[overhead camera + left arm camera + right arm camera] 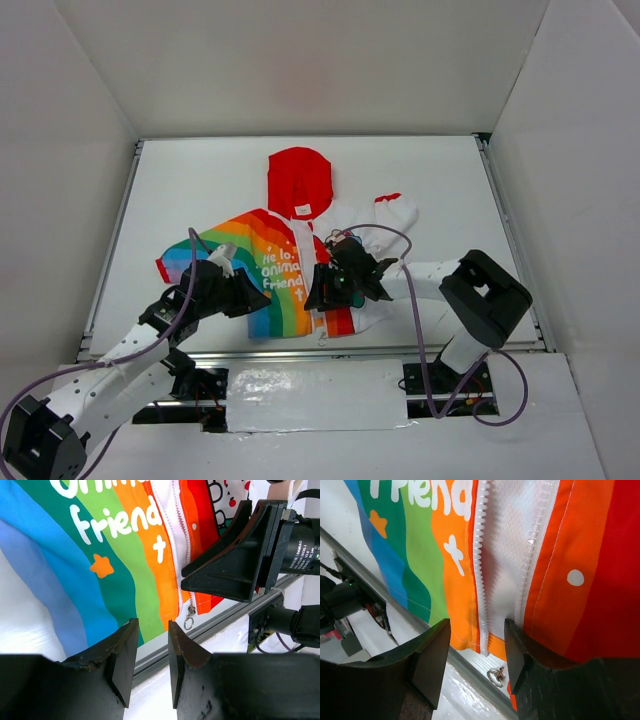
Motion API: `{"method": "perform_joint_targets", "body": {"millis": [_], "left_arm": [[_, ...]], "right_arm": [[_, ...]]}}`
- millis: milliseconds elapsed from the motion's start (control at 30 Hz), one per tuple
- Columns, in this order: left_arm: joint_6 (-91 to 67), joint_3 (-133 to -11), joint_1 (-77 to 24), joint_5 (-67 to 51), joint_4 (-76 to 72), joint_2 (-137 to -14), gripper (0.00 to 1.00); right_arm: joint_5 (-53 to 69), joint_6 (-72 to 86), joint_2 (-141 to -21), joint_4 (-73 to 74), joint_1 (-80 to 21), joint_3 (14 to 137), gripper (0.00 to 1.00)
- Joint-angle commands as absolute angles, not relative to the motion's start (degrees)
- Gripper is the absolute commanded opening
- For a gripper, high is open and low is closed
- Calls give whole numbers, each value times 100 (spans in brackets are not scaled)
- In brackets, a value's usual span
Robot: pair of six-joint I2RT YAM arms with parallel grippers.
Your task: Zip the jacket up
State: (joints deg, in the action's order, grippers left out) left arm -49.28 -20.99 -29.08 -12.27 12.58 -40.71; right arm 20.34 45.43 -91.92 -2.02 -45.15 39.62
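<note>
So, white counter with the jacket lying flat in the middle of it. The red hood points away from the arms and the hem sits right up against the metal rail at the near edge. The rainbow half with the white lettering is on the left of the overhead view. The white half is on the right, partly hidden under the right arm. The left arm reaches in from the other side, over the rainbow half's lower corner.

The left jaws are only a narrow gap apart with nothing between them, hanging over the hem and the rail. They don't touch the fabric. The right jaws are spread wider, one tip on either side of the zipper at its bottom end, not clamped on anything. Down there the two zipper edges lie apart, with white mesh lining showing between them. The little metal pull ring sits just past the hem by the rail, between the right jaws' tips in the wrist view.
</note>
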Motion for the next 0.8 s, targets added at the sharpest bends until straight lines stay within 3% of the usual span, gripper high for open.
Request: {"method": "perform_joint_targets", "body": {"millis": [0, 767], "left_arm": [[-4755, -2206, -2927, -1336, 1213, -3999, 42], [-4702, -2188, -2927, -1512, 1107, -3999, 43]], "right_arm": [[1969, 4465, -9351, -457, -4561, 3973, 55], [2583, 4886, -9676, -1441, -4553, 3815, 54]]}}
